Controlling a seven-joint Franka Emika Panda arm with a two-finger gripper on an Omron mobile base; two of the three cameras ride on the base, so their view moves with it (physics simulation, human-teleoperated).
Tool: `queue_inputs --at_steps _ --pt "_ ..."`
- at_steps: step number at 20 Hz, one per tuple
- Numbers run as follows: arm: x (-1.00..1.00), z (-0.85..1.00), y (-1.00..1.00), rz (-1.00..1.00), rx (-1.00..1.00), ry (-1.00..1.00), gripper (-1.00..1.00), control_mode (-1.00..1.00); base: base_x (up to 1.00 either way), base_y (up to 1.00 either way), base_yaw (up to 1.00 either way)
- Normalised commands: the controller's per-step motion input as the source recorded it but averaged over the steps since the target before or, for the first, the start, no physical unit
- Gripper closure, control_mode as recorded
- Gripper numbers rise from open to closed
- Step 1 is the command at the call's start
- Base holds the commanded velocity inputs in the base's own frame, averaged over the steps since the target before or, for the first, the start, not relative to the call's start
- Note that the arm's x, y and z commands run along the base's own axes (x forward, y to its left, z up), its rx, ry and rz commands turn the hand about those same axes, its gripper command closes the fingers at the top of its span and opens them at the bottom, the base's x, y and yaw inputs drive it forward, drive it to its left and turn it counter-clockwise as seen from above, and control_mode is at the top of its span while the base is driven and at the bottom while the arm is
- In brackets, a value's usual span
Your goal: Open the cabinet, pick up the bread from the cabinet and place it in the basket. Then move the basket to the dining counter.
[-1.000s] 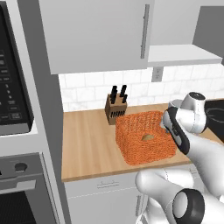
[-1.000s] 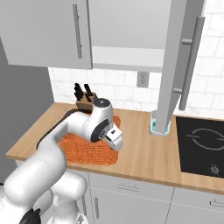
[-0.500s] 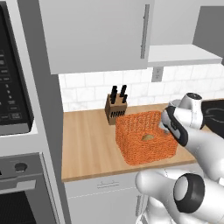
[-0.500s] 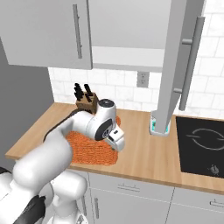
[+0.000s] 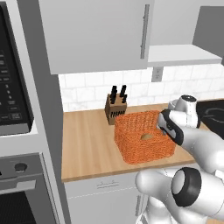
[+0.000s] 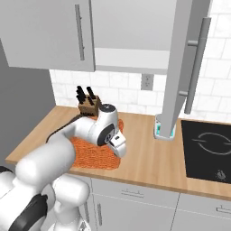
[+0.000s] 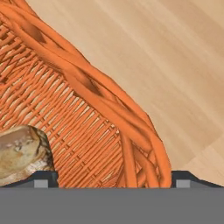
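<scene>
Bread is in; basket grasp is in hand.
Claw (image 7: 112,177), spread, straddles the rectangular orange wicker basket (image 5: 142,142) rim; small golden-brown bun (image 7: 22,153) lies inside; closing on the rim comes next.

Knife block (image 5: 115,108) just behind basket (image 5: 142,143); bare worktop (image 5: 87,144) left.

Orange woven wicker basket (image 5: 144,142) holds a golden-brown bread (image 5: 147,137). At its ten o'clock, a brown knife block (image 5: 114,109) with black handles. Light wood worktop (image 5: 85,146), white tile backsplash (image 5: 87,89).
</scene>
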Motion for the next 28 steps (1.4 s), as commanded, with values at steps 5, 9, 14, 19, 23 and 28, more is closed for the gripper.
queue_inputs --at_steps 5,9,14,19,23,28 --pt "-0.01 -1.00 0.27 -0.06 0.00 0.10 1.00 -1.00 0.00 0.00 0.00" --pt "-0.09 -0.54 0.18 0.00 0.00 0.18 1.00 -1.00 0.00 0.00 0.00" --pt "-0.29 -0.16 0.33 0.01 -0.02 0.00 1.00 -1.00 0.00 0.00 0.00" --pt "-0.32 0.04 0.37 -0.20 0.02 -0.47 1.00 -1.00 0.00 0.00 0.00" --pt "-0.25 0.27 0.07 -0.26 0.01 -0.36 1.00 -1.00 0.00 0.00 0.00" --pt "-0.05 0.22 0.02 -0.28 0.03 -0.04 1.00 -1.00 0.00 0.00 0.00"
